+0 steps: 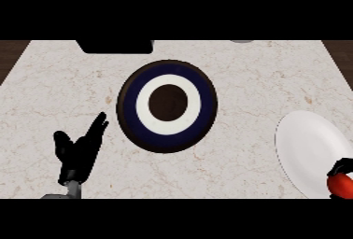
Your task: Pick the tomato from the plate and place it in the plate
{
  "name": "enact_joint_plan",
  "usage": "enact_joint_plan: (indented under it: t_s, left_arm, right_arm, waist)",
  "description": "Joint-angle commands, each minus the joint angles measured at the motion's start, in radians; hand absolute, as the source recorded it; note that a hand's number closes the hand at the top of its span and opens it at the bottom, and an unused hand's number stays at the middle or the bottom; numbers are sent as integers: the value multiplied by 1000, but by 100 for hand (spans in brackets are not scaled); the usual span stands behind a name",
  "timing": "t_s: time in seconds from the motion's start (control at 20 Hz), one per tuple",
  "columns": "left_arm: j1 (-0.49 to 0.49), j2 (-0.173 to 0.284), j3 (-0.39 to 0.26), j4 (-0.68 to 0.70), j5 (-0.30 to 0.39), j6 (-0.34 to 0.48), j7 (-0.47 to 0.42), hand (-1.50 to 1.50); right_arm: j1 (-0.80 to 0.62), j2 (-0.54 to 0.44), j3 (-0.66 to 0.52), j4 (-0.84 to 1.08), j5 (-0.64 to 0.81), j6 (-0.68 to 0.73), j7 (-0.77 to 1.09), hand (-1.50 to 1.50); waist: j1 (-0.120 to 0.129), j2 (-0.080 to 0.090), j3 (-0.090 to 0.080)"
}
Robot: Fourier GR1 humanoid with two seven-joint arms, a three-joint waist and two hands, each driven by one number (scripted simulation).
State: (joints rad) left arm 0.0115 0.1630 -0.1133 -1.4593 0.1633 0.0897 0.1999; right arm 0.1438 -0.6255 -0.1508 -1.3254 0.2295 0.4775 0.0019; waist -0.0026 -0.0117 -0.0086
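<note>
A red tomato (342,185) sits at the lower right edge of the white plate (307,144), at the view's right border. My right hand (341,166) shows only as black fingers curled over the tomato's top and side. A dark plate (167,106) with a white ring and a dark brown middle lies on the counter's centre, with nothing on it. At the lower left, my left hand (79,149) rests open with its fingers pointing up, just left of the dark plate and apart from it.
The pale marble counter (62,84) fills the view. A black object (116,46) lies at the far edge, upper left. A small grey item (241,41) peeks in at the top edge.
</note>
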Motion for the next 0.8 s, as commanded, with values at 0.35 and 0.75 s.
enact_joint_plan:
  t_s: [0.35,0.75]
  left_arm:
    - [-5,-6,-33,14,-20,-22,11,0]
    - [-12,-17,-54,29,-23,-33,26,0]
  right_arm:
    - [-185,301,295,-345,303,-314,220,150]
    - [-364,532,437,-475,588,-611,370,150]
  waist:
    - [105,-9,-16]
    - [97,-23,-10]
